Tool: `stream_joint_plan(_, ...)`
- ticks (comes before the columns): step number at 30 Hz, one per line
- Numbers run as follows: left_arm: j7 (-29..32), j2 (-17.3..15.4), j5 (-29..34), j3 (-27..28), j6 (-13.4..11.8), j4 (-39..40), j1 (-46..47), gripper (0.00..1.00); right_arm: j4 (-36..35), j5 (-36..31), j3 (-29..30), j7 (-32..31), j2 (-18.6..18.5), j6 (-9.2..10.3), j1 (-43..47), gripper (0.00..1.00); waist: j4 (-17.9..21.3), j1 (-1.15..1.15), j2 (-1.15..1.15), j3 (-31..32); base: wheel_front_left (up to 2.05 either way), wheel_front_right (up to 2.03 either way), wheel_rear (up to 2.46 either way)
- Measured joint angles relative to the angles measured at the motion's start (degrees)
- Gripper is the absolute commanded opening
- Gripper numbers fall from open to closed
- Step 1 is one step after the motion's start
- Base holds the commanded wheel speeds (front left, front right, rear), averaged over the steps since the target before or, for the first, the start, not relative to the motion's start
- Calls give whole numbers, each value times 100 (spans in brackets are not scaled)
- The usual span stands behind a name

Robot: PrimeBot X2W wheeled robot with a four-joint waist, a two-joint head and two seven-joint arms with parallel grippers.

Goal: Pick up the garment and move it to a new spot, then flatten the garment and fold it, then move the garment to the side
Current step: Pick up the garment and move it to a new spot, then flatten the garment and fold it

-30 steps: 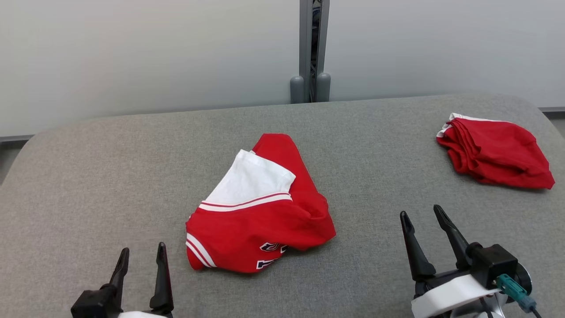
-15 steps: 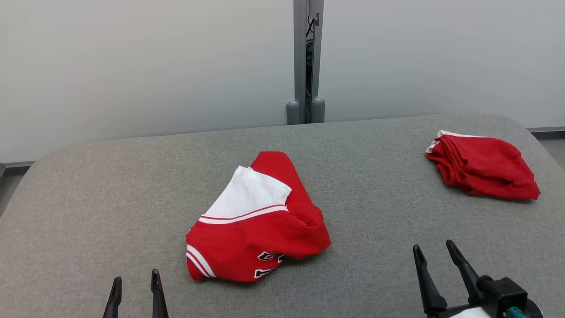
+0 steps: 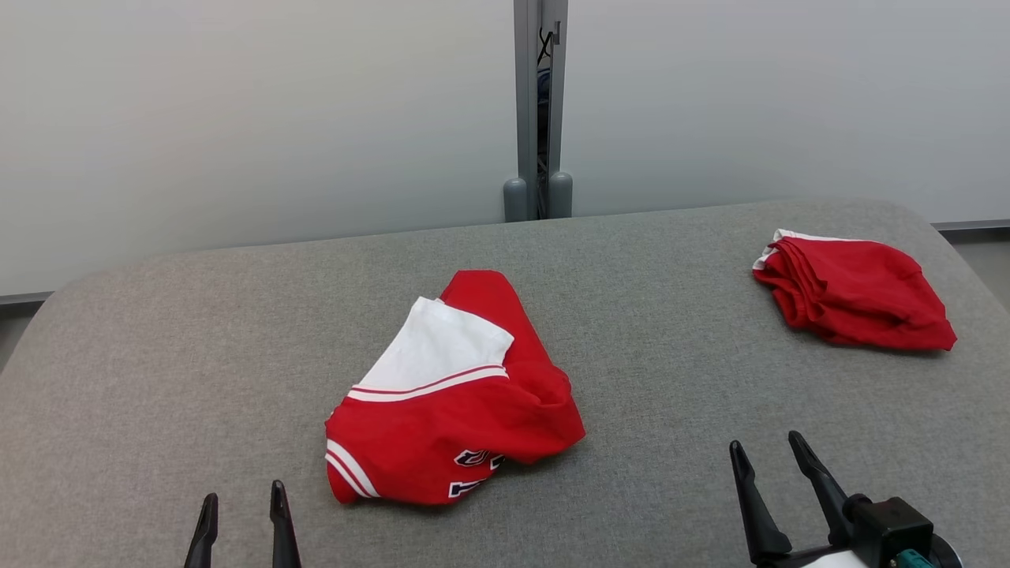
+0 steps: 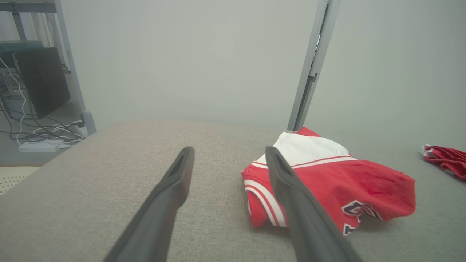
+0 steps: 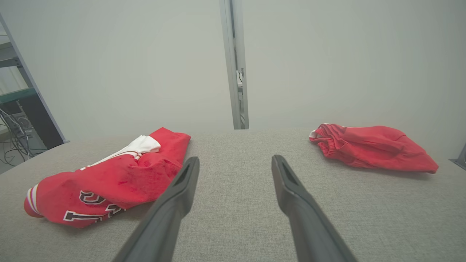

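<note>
Red and white garment [image 3: 454,402] lies crumpled near the middle of the grey padded counter [image 3: 158,355]. Its dark lettering [image 3: 473,469] is half tucked under the front fold, too cut off to read. Left pincer [image 3: 243,492] pokes up at the bottom edge of the head view, just two fingertips, body cut off below. Its jaws are spread wide with nothing between them, near the garment's striped end but apart from it. Right pincer [image 3: 765,440] sits low on the right, also wide open and empty, wrist clipped by the frame, bare counter all around it. Well apart, near the far right corner, a second red cloth [image 3: 856,293] lies bunched. The left wrist view catches just its end at the frame edge, while the right wrist view takes it in whole. The counter's far edge runs close to the pale wall [image 3: 237,118], with a grey post [image 3: 539,110] behind. Plenty of open fabric left of the garment. The left wrist view adds cables [image 4: 40,131] and a white power strip [image 4: 38,146] on the floor past the counter's left edge.
</note>
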State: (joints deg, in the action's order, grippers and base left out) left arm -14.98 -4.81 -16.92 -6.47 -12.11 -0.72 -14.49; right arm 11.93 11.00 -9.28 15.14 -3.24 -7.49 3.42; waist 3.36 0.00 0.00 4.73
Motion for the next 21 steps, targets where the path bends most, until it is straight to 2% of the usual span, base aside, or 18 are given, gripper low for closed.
stream_joint_plan(14,0,101,559,43,278,-166,52,100,3,12,-76,0,4,0,-29,100,-2,0,0,-11,0,0,0)
stream_joint_plan(21,-1,102,772,23,427,-246,92,100,-75,332,-370,0,-81,0,-52,100,4,0,0,-21,0,0,0)
